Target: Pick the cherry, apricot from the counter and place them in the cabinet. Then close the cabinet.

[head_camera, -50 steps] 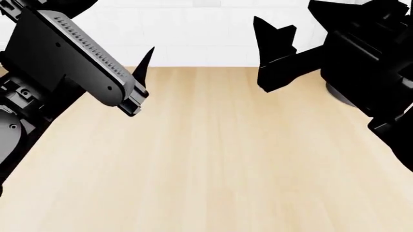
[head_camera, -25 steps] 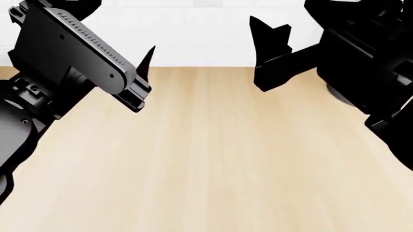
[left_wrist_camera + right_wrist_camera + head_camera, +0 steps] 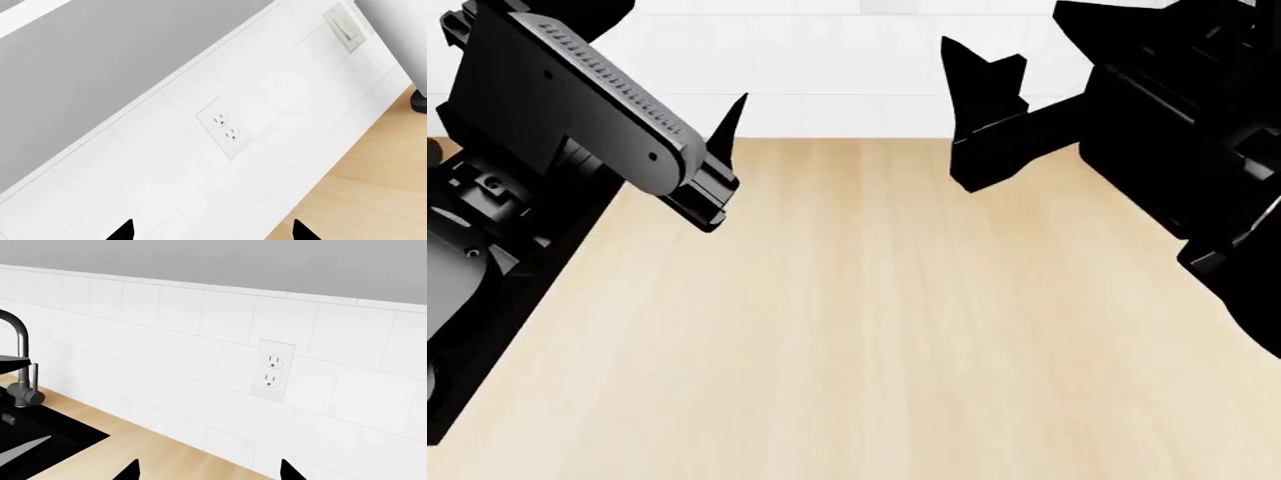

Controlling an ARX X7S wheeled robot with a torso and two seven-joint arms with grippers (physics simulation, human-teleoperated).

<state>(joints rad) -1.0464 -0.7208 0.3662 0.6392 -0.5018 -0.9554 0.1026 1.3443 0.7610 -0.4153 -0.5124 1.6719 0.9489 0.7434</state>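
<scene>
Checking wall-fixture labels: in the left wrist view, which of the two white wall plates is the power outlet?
The outlet plate, showing two slotted sockets. The switch plate has one plain rocker and no sockets.

matte black left arm (image 3: pixel 574 110) with ribbed grey strip and visible screws; right arm (image 3: pixel 1174 120) solid black, pointed fingertips.

Light wood-grain counter (image 3: pixel 868 330) fills view, white tiled wall (image 3: pixel 827 70) behind. Left gripper (image 3: pixel 714 160) raised at upper left, right gripper (image 3: pixel 981 110) upper right, both above counter.
</scene>
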